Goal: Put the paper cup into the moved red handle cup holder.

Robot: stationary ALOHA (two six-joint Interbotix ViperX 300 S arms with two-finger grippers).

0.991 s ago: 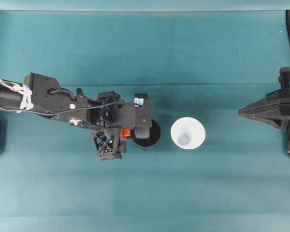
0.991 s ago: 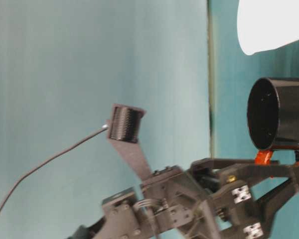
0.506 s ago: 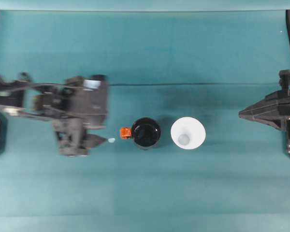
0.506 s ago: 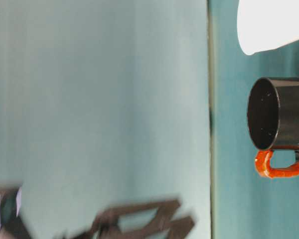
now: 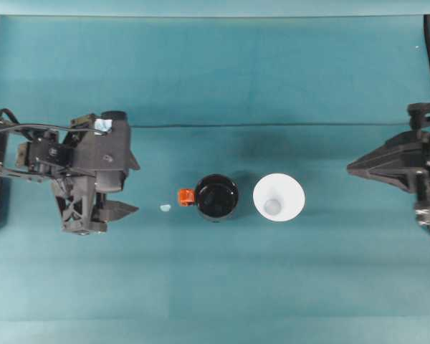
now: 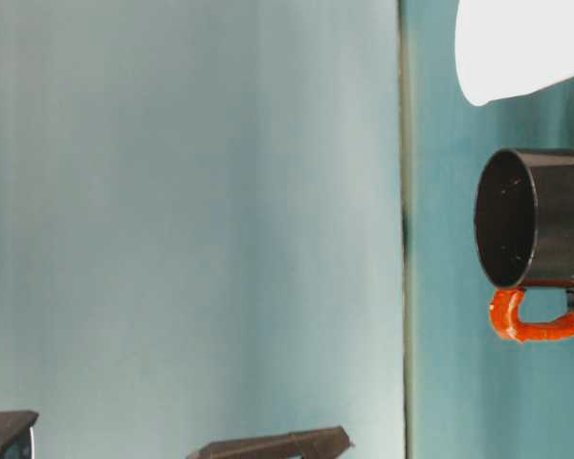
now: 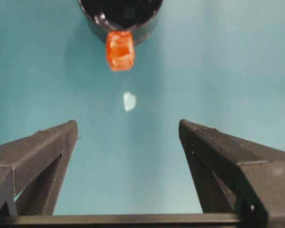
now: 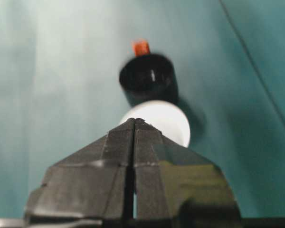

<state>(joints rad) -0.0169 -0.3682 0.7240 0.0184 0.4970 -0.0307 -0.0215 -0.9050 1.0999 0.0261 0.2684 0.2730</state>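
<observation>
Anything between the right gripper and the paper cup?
Nothing visible. In the overhead view only bare teal table lies between the shut right gripper and the paper cup. The red handle cup holder stands on the cup's far side.

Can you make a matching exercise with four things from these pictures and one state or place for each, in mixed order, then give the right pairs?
Things:
1. paper cup
2. holder
3. left gripper
4. right gripper

States or places:
A. shut, holding nothing
B. open, holding nothing
C. black, upright, red handle toward the left arm
D. white, rim up on the table, beside the holder

Pairs: 1-D, 2-C, 3-B, 4-A
</observation>
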